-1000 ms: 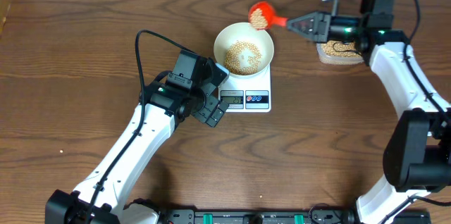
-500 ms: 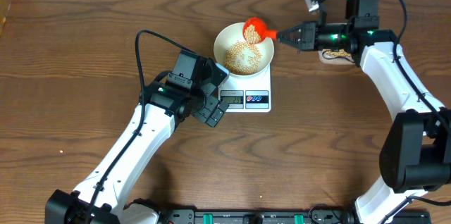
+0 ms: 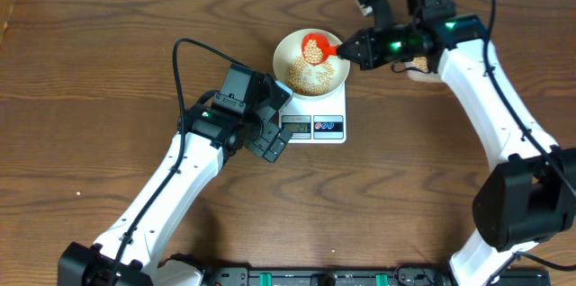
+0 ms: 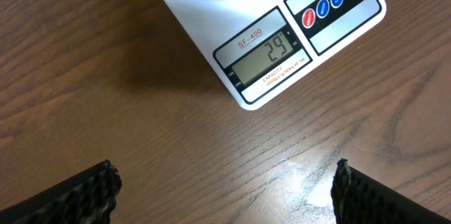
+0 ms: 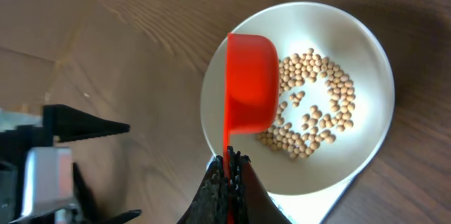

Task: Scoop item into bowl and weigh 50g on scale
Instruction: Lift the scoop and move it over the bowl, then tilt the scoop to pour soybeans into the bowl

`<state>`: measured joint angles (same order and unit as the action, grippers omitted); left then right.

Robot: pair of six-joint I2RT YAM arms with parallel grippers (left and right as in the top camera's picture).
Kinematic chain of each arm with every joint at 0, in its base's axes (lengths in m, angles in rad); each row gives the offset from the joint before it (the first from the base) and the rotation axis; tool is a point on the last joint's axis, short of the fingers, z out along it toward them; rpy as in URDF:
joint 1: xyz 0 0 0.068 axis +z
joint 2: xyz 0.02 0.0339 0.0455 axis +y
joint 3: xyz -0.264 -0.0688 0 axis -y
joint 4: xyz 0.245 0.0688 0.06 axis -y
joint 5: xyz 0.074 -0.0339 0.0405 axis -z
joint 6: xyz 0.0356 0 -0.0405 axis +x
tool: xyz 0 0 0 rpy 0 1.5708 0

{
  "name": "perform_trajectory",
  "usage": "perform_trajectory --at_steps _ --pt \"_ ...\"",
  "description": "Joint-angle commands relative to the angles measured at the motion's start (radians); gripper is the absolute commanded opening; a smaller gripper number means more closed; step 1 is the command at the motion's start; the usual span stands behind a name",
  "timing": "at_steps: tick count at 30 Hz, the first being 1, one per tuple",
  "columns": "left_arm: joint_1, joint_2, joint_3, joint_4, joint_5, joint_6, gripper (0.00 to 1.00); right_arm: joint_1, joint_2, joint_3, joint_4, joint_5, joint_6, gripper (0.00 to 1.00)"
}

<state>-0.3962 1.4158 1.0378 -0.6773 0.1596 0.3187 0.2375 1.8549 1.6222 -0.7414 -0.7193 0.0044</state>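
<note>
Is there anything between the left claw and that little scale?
No. In the left wrist view, only bare wooden table lies between the open left gripper and the scale.

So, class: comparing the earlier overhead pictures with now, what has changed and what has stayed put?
The right gripper, shut on the red scoop, carried its beans leftward from outside the white bowl to above it. The open left gripper, bowl and scale stayed put.
</note>
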Motion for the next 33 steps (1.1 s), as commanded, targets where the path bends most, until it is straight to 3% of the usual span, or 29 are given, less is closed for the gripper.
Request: perform_trajectory --at_steps 1,17,33 --pt "0.002 0.000 -0.008 -0.003 0.013 0.010 0.98 0.005 -0.005 0.020 -0.008 0.066 -0.049 0.01" --pt "0.002 0.000 -0.008 -0.003 0.013 0.010 0.98 0.093 -0.005 0.104 -0.075 0.352 -0.212 0.01" --pt "0.002 0.000 -0.008 -0.003 0.013 0.010 0.98 0.121 -0.005 0.111 -0.085 0.403 -0.283 0.01"
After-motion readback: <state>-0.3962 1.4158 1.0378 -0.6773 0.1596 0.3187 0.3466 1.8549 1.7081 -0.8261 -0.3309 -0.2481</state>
